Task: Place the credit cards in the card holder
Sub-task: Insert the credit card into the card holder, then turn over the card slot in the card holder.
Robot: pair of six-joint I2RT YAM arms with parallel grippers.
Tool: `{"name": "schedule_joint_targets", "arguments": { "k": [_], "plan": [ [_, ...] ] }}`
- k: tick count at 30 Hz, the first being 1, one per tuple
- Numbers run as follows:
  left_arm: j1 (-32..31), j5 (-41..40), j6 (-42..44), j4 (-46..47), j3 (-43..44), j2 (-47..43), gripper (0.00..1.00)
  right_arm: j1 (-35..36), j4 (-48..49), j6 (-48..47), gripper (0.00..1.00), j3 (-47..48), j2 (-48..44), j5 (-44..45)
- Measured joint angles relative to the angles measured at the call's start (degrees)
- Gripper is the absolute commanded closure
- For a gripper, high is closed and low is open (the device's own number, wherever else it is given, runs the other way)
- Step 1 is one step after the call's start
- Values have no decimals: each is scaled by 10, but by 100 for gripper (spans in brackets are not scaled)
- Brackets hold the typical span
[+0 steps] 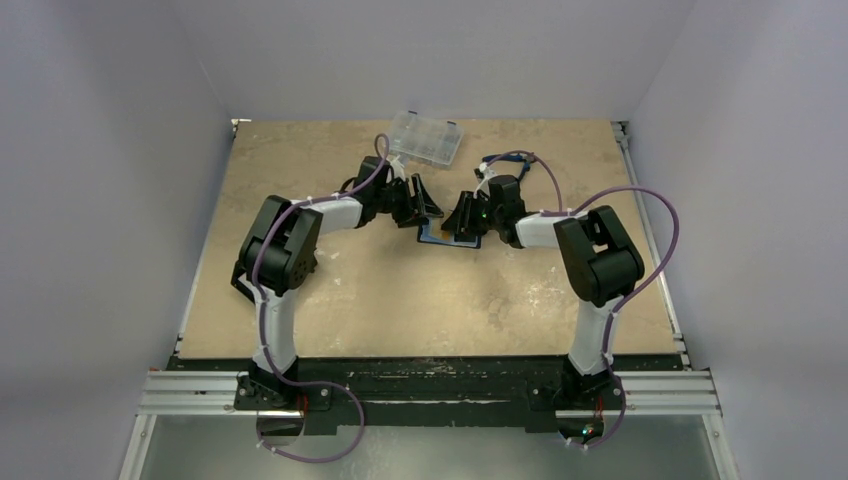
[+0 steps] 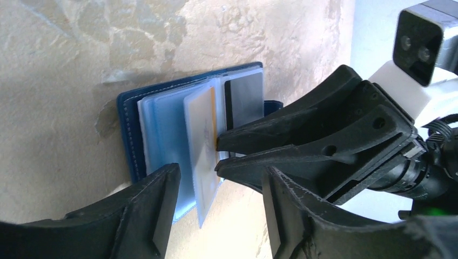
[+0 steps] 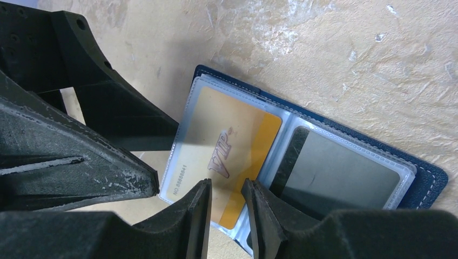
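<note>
The navy card holder [image 1: 447, 240] lies open on the table between both grippers, its clear sleeves showing in the left wrist view [image 2: 127, 140] and the right wrist view [image 3: 426, 183]. A gold card [image 3: 232, 140] sits in the left sleeve, and that sleeve page stands tilted up [image 2: 202, 140]. A grey card with a dark stripe [image 3: 335, 172] sits in the right sleeve [image 2: 243, 100]. My right gripper [image 3: 226, 197] has its jaws a narrow gap apart, tips at the gold card's sleeve edge [image 2: 219, 155]. My left gripper [image 2: 219, 210] is wide open and empty beside the holder.
A clear plastic compartment case [image 1: 427, 140] sits at the back of the tan table [image 1: 330, 300], just behind the left gripper [image 1: 425, 205]. The two grippers face each other closely, the right one [image 1: 462, 215] inches from the left. Grey walls enclose the table.
</note>
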Motion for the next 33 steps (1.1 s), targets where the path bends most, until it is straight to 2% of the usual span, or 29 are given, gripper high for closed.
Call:
{"name": "schedule_joint_targets", "arguments": {
  "k": [6,12,15,21,23,27,33],
  "plan": [
    [-10,22,-20,47,-2,1,47,-12,9,28,53,-8,-3,-14],
    [-32,39,-47,101,-2,6,46,-66,2,91,49,-41,-40,-33],
    [-43,43,-61,124,-2,15,45,-100,-25,106,44,-53,-86,-17],
    [-73,43,-82,151,22,56,42,-158,-74,84,42,-61,-197,33],
    [-82,42,-89,157,24,63,38,-165,-85,62,44,-61,-210,40],
    [-89,27,-82,153,11,52,36,-157,-95,18,64,-64,-198,20],
    [-56,10,-62,126,-36,-13,34,-111,-94,-9,70,-64,-142,-22]
  ]
}}
